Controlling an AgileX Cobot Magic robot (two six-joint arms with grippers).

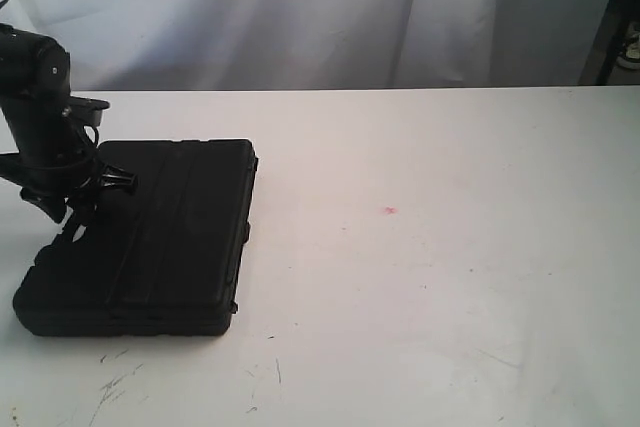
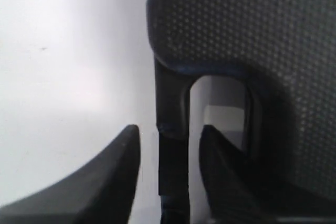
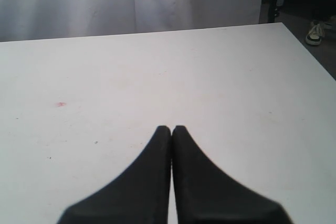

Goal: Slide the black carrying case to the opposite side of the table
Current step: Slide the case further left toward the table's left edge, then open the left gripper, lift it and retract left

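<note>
The black case point(image 1: 170, 237) lies flat at the left end of the white table point(image 1: 430, 277), ribbed lid up. My left gripper point(image 1: 85, 202) comes down at the case's left edge, over the cut-out handle. In the left wrist view the left gripper point(image 2: 169, 129) is open, one finger on each side of the handle bar point(image 2: 173, 103), with a thin gap of table showing on both sides. The case's dotted lid point(image 2: 252, 40) fills the right side of that view. My right gripper point(image 3: 171, 128) is shut on nothing above bare table; the exterior view does not show it.
A small red spot point(image 1: 389, 210) marks the tabletop right of the case. Dark scratches point(image 1: 115, 382) run near the front left edge. A white curtain point(image 1: 300, 7) hangs behind the table. The table's right edge point(image 3: 310, 56) borders dark floor with a shoe point(image 3: 315, 31).
</note>
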